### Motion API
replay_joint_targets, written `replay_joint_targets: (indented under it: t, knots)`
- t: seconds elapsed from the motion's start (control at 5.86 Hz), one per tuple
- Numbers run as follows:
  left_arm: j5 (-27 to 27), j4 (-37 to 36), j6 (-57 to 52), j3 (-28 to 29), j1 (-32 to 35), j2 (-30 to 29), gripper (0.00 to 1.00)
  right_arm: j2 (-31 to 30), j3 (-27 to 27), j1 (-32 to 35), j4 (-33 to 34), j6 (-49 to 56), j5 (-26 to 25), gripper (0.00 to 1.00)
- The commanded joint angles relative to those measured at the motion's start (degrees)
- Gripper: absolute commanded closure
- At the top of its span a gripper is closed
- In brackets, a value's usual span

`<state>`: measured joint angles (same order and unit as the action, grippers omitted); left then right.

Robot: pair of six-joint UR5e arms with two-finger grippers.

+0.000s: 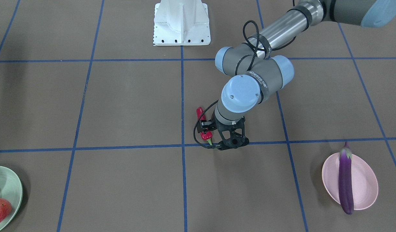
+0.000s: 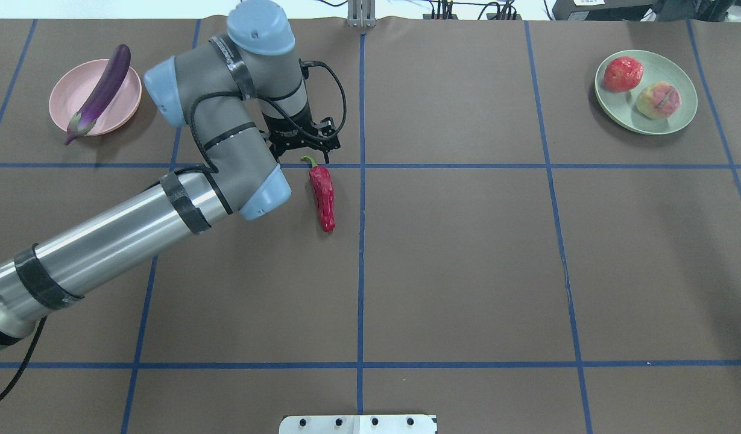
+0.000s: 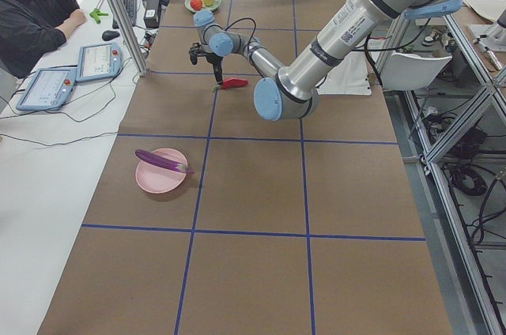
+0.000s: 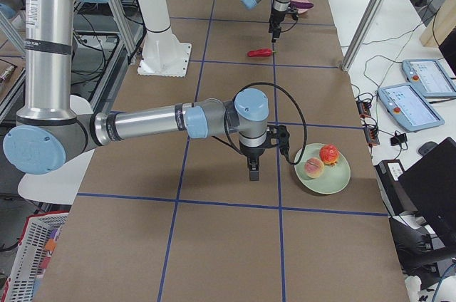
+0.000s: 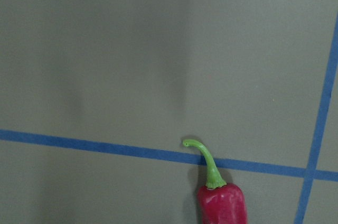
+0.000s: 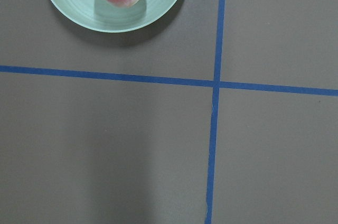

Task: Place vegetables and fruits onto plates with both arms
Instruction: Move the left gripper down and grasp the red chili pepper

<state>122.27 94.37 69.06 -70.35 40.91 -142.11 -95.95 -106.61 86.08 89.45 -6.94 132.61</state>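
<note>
The red chili pepper [image 2: 323, 196] lies on the table near the centre line, its green stem pointing away from me. My left gripper [image 2: 304, 150] hangs open just beyond the stem, over a blue line. The left wrist view shows only the stem and the chili's top [image 5: 222, 205]. The purple eggplant [image 2: 105, 87] lies across the pink plate [image 2: 69, 99]. The pomegranate [image 2: 623, 73] and the peach [image 2: 658, 100] sit on the green plate [image 2: 623, 117]. My right gripper [image 4: 253, 174] shows only in the exterior right view, pointing down near the green plate; I cannot tell whether it is open or closed.
Blue tape lines divide the brown table into squares. The white robot base [image 1: 181, 24] stands at the table's near edge. An operator [image 3: 32, 19] sits by tablets [image 3: 47, 86] on a side bench, beyond metal frame posts [image 3: 122, 15].
</note>
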Motion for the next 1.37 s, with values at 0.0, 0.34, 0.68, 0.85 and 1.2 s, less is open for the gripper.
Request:
replay_joint_targets:
  t: [0.0,0.34,0.68,0.85,1.2]
  knots:
    - [-5.6,0.2,4.5,0.4,-4.6,0.0,0.00,0.1,-0.1,0.0,0.0,0.0,0.0,0.00]
    - [-7.3,0.2,6.7,0.4,-5.6,-0.3,0.56,0.1,-0.1,0.0,0.0,0.0,0.0,0.00]
    - [-8.4,0.2,6.3,0.3,-5.7,-0.4,1.00,0.1,-0.2,0.0,0.0,0.0,0.6,0.00]
    - [-10.7,-0.1,5.0,-0.1,-4.7,-0.4,1.00,0.1,-0.2,0.0,0.0,0.0,1.2,0.00]
    - [-10.2,-1.7,-14.9,-1.7,4.7,2.2,1.00,0.1,-0.2,0.0,0.0,0.0,1.3,0.00]
